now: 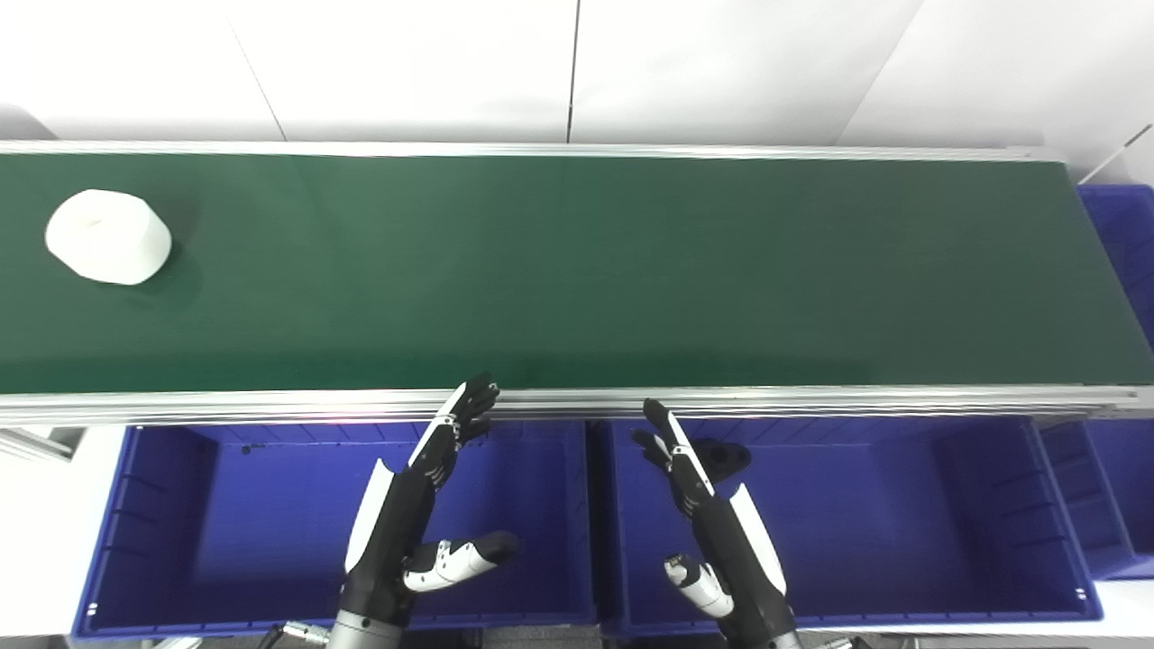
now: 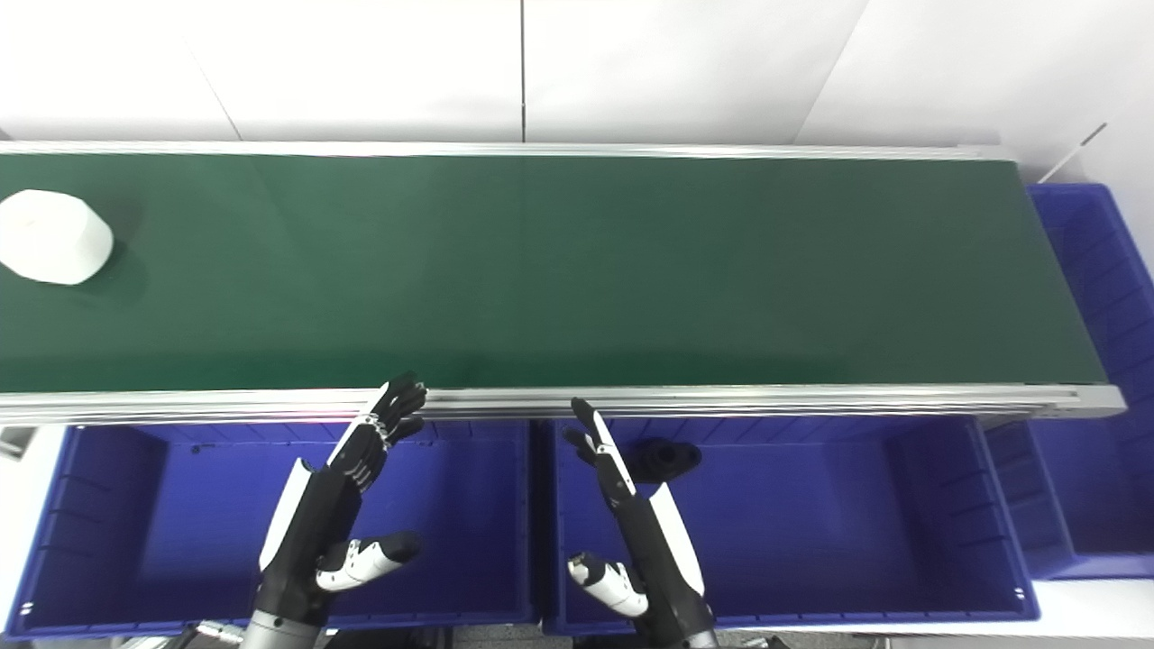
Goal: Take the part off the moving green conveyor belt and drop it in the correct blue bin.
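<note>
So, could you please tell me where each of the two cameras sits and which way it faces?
Left eye view: on the head, looking down at the green belt, white part far left, blue bins below; both arms enter from the bottom, left robot hand and right robot hand open.
Right eye view: beside it, same downward aim, everything shifted left.
Shared: belt, part, bins, a black part in the right bin, both hands.

This looks like a factory-style sorting test cell in a lab: a long dark green conveyor belt (image 1: 577, 270) framed by silver aluminium side rails (image 1: 631, 401) runs before plain white wall panels (image 1: 406, 63), with deep blue plastic parts bins (image 1: 225, 532) lined up below it.
</note>
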`<state>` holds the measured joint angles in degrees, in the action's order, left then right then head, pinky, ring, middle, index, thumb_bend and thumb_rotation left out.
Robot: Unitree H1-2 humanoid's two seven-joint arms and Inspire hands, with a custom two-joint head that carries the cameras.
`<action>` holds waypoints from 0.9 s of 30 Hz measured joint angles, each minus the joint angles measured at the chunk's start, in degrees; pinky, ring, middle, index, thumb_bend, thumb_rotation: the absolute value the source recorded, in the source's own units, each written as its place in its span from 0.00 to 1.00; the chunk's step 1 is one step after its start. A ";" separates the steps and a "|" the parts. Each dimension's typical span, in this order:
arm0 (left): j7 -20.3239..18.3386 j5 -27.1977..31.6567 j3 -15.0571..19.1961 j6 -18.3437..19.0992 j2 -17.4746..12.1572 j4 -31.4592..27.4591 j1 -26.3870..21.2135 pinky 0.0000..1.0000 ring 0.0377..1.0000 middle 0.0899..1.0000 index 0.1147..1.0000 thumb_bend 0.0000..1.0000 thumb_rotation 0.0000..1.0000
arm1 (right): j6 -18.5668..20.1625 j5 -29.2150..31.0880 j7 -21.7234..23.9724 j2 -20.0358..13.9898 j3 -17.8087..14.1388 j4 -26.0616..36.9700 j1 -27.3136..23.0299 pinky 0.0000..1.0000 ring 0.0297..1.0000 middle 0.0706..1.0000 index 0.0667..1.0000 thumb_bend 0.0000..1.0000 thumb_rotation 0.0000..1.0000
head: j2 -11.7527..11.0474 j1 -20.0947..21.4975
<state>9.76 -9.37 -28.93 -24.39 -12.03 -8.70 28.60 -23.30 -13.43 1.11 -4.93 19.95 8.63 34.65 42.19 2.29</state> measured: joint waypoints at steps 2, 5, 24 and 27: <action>-0.08 -0.02 0.05 0.00 -0.31 0.10 0.00 0.84 0.89 0.89 0.91 0.90 0.72 | 0.00 0.53 -0.12 -0.18 0.25 -0.48 0.02 0.95 0.94 1.00 1.00 0.90 1.00 | 0.00 0.00; -0.23 -0.15 0.04 0.00 -0.83 0.46 -0.01 0.83 0.89 0.89 0.91 0.90 0.71 | -0.01 0.78 -0.48 -0.46 0.42 -0.50 -0.06 0.94 0.93 1.00 1.00 0.91 1.00 | -0.35 -0.26; 4.42 -3.57 -4.30 -0.30 0.10 6.48 -2.67 0.75 0.83 0.85 0.85 0.88 0.67 | -0.18 3.71 -4.18 -4.49 2.06 -4.94 -2.50 0.93 0.94 1.00 1.00 0.95 1.00 | -9.05 -7.91; 6.22 -3.59 -5.65 -0.38 -0.34 8.23 -4.08 0.73 0.82 0.84 0.85 0.87 0.66 | -0.20 4.08 -4.39 -5.01 2.52 -5.42 -3.23 0.95 0.95 1.00 1.00 0.96 1.00 | -9.58 -8.52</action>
<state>15.98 -12.95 -34.58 -24.78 -12.36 -0.47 24.52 -23.49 -9.36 -3.28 -9.95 22.48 3.21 31.42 32.61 -6.24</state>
